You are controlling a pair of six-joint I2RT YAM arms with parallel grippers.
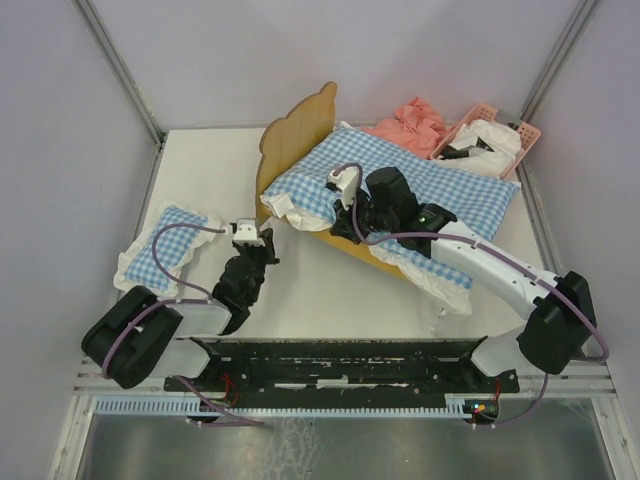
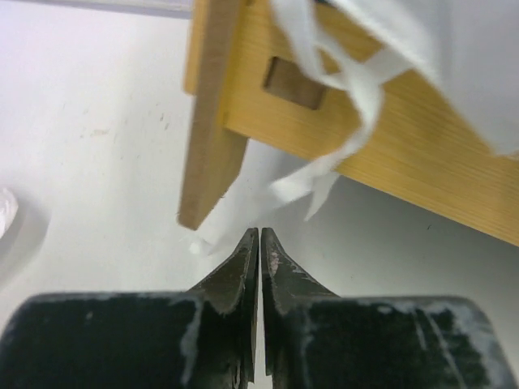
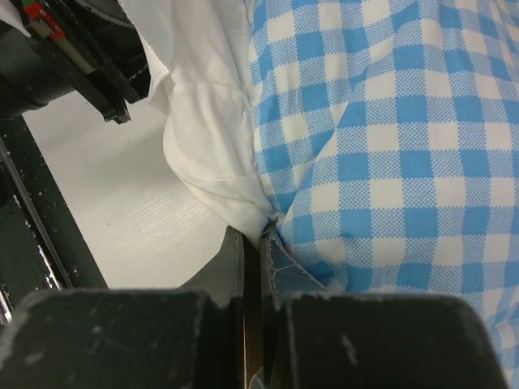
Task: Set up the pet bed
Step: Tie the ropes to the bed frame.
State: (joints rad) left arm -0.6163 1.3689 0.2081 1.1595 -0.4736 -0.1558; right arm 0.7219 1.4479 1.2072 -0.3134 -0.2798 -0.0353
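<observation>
Pet bed (image 1: 300, 125) of light wood, wavy headboard, lies under blue-and-white checked frilled cushion (image 1: 420, 180). Right gripper (image 3: 253, 235) pinches the cushion's edge. Left gripper (image 2: 259, 233) is clenched beside the bed's leg. Pink plastic basket (image 1: 500, 125) sits behind.

No text, label, brand, number or sign is showing legibly in any of the three views, whether on the pet bed (image 1: 300, 125) or on the checked cushion (image 1: 440, 185).
</observation>
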